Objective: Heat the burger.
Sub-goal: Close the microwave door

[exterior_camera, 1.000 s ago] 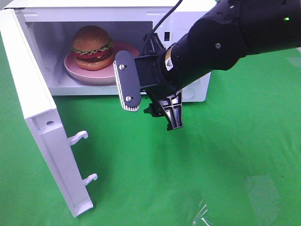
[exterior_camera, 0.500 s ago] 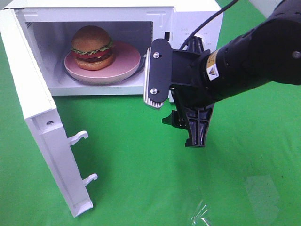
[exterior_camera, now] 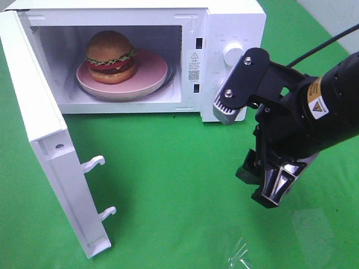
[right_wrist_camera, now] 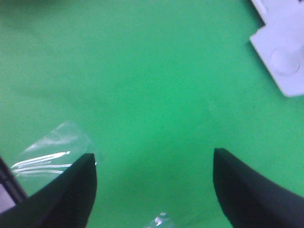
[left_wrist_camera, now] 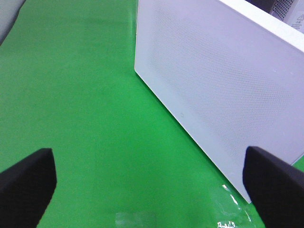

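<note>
Green cloth covers the whole bench. White microwave is at the back, its door swung fully open toward the camera side on the left.

Right gripper hangs in front of the microwave's right corner, below the dial. Jaws are spread and empty, with only cloth between them in the wrist view. Left gripper is spread wide and empty too, looking at the door's outer face from close by.

Pink plate sits inside the cavity, with the burger on its left half.

Handling, my read: the burger is light and soft, a loose stack under a glossy bun. Squeezing would likely shear the layers or slip off the top. If it has to move, grab the plate rim nearest the opening; failing that, pinch low across the bun sides, gently.

Versus a second ago: the right gripper was at the cavity mouth, right in front of the plate. It's now backed out to the right, clear of the opening. Burger, plate and door haven't moved.
</note>
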You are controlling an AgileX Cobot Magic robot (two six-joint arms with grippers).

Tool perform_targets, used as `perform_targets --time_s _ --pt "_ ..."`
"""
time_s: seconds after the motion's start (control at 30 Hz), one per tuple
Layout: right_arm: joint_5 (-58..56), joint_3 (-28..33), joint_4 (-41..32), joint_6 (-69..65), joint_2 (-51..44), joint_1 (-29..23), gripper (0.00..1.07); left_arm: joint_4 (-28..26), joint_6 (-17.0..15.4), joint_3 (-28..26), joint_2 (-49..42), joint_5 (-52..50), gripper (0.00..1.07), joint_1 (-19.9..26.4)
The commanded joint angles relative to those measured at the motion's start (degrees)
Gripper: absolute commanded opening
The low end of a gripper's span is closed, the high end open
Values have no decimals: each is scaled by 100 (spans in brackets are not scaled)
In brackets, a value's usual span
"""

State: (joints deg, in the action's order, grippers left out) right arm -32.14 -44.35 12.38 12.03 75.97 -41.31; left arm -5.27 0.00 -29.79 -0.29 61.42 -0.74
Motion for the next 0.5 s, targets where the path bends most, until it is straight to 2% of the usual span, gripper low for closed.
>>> perform_targets --time_s 0.03,0.33,0.5 --pt "-584 29 0 -705 -63 -6 67 -29 0 17 -92 -34 100 -23" --pt "-1478 29 -40 -1203 -63 -6 78 -29 0 17 -92 -34 100 -23" --pt "-1874 92 -235 -1203 -138 -6 77 -29 0 17 -92 -34 100 -23"
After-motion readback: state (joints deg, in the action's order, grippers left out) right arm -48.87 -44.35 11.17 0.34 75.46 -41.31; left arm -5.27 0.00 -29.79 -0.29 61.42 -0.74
